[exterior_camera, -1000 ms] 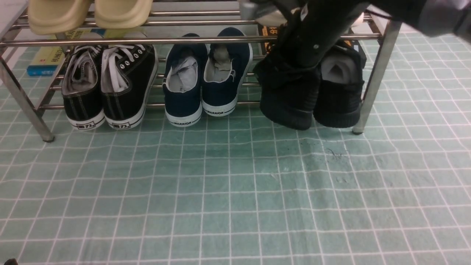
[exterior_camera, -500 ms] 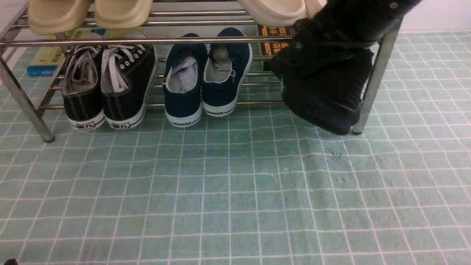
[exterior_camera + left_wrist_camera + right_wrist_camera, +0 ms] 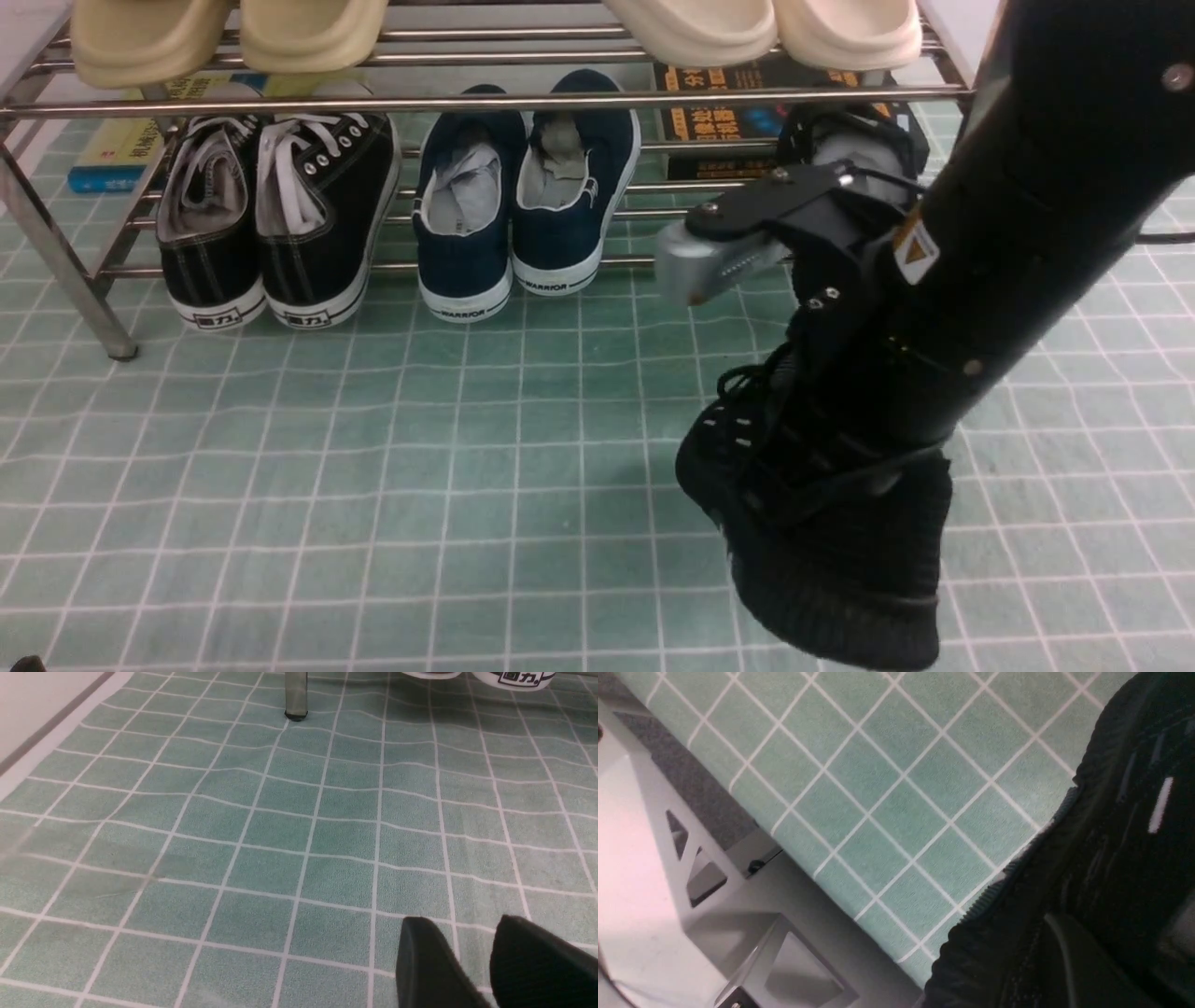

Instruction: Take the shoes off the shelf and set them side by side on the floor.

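One black knit sneaker (image 3: 822,532) hangs heel-down just above the pale green gridded floor (image 3: 448,467) at the front right. My right gripper (image 3: 836,434) is shut on its collar, fingers buried in the shoe. The right wrist view shows that sneaker (image 3: 1111,858), its white stitch mark, and one finger (image 3: 1069,956) inside it. The other black knit sneaker (image 3: 845,149) stays on the lower tier of the silver shelf (image 3: 467,101), mostly hidden behind my right arm. My left gripper (image 3: 472,956) is open and empty, low over bare floor.
On the lower tier stand black canvas sneakers with white laces (image 3: 271,215) and navy WARRIOR slip-ons (image 3: 523,196). Beige slippers (image 3: 224,33) and cream slippers (image 3: 766,28) sit on top. Books (image 3: 728,126) lie under the shelf. A shelf leg (image 3: 295,695) stands ahead of my left gripper.
My right arm has pulled the black knit sneaker off the lower tier, then carried it toward me and out over the floor. Its partner stayed on the shelf.
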Available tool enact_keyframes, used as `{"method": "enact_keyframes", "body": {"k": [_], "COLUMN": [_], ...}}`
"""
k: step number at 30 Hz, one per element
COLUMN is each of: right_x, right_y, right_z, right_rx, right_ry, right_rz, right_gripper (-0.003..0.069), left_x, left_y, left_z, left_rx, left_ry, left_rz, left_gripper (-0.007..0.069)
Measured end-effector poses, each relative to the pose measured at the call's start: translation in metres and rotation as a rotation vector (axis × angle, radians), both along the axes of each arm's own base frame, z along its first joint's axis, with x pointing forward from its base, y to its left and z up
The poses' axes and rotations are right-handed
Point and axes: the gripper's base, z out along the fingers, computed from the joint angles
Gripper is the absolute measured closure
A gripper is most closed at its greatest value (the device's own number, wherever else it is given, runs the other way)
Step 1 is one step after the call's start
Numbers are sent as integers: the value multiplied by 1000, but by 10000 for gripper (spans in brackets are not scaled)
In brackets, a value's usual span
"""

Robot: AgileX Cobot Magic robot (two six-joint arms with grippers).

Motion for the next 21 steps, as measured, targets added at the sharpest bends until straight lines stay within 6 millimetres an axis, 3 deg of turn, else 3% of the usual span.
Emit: {"method": "enact_keyframes", "body": {"k": [11,21], "right_x": [47,66], "right_y": [19,32], "right_z": [-52,-95], "right_rx": [-103,-165], "right_ry": [-137,-117], "right_rz": [-93,-125], "right_gripper": [648,638], "left_x": [0,0], "left_y": [0,0], "left_z": [0,0], "left_rx": [0,0], "left_ry": [0,0], "left_rz": [0,0], "left_gripper": [385,383]}}
